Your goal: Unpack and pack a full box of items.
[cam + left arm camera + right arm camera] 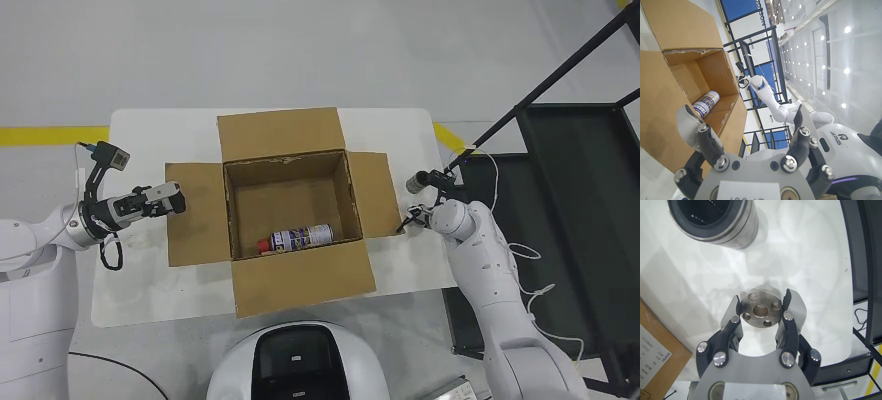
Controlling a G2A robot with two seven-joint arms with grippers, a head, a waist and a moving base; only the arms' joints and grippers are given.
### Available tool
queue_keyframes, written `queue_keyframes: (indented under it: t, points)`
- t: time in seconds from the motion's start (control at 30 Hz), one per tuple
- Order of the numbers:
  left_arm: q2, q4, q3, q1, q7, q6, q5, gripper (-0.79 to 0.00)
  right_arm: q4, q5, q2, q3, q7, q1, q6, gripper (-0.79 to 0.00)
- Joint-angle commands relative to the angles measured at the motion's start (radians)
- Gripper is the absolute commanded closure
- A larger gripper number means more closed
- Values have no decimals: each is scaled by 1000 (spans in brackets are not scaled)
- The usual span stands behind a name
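Inside box, can lies by near wall, long axis L-R, cap twd left claw, released, just left of box; right claw clenched on metal disc.

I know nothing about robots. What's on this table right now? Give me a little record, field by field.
box: open cardboard box in the middle of the white table, flaps spread
inside box: one spray can lying on its side
left end effector: open, empty, beside one side flap of the box
right end effector: shut on a round metal flange, at the table on the box's other side
nearby: hollow metal cylinder on the table, outside the box, apart from the flange
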Motion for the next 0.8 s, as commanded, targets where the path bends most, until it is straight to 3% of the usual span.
queue_keyframes:
  t: [0.0,0.03,0.07,0.23,0.53,0.67,0.77]
  points:
    - [0,0,0,0,0,0,0,-785,7,5,0,-2,-5,4,-1,-474]
    - [0,0,0,0,0,0,0,-785,7,7,0,-1,-7,3,-1,-576]
    - [0,0,0,0,0,0,0,-785,1,12,1,3,-12,1,1,-785]
    - [0,0,0,0,0,0,0,-785,-110,41,11,53,-25,-73,16,-785]
    - [0,0,0,0,0,0,0,-785,-632,66,26,169,-47,-374,92,-785]
    - [0,0,0,0,0,0,0,-785,-802,72,25,162,-69,-427,87,-785]
    - [0,0,0,0,0,0,0,-785,-896,63,26,115,-54,-428,20,-785]
